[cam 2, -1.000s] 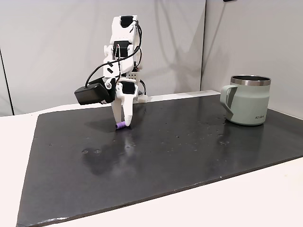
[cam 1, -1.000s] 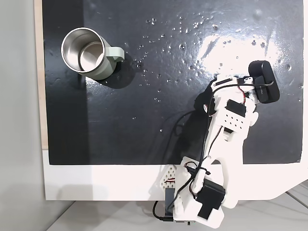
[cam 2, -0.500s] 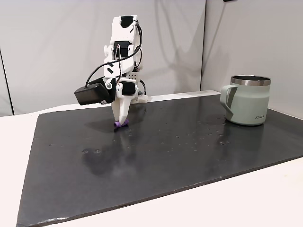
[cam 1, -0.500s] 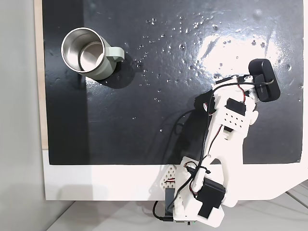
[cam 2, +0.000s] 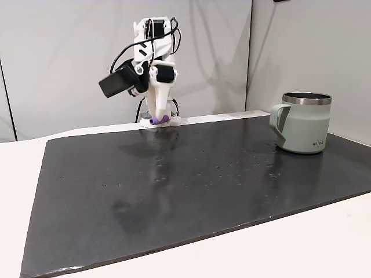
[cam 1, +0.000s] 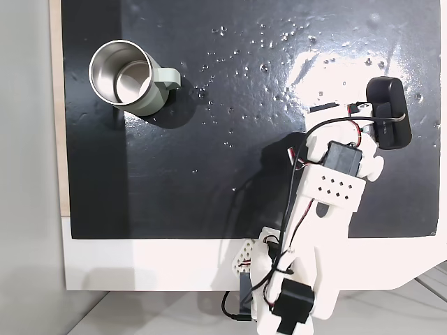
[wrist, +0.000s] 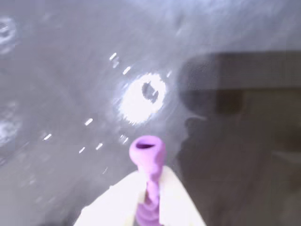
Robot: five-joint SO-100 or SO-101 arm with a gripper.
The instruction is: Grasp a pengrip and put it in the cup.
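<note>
- The grasp looks done: the gripper (cam 2: 155, 120) is clenched on the purple pengrip (cam 2: 156, 121), which hangs at the fingertips clear above the black mat (cam 2: 191, 191) in a fixed view from the side.
- In the wrist view the pengrip (wrist: 147, 162) sits pinched between the two white fingers (wrist: 178, 200), its flared open end poking out beyond the tips (so the hold is on its ribbed lower part, and I judge it fairly secure).
- The step in hand, as I read it, is the carry toward the cup.
- The cup (cam 1: 130, 77) stands upright near the mat's far-left corner in the top-down fixed view, well apart from the arm (cam 1: 328, 188), which is over the right side.
- In the side view the sage-green cup (cam 2: 301, 123) has its handle turned toward the arm.
- The next move calls for a long sweep across the mat, keeping the pengrip above the steel rim, then centring over the mouth before letting go.
- Room is generous: the mat between arm and cup is bare apart from small shiny specks.
- The cup sits close to the mat's edges, with a pale strip (cam 1: 54, 112) just beyond it, so an overshoot would drop the piece off the mat.
- The mouth is wide against so small a thing, which should forgive a little error.
</note>
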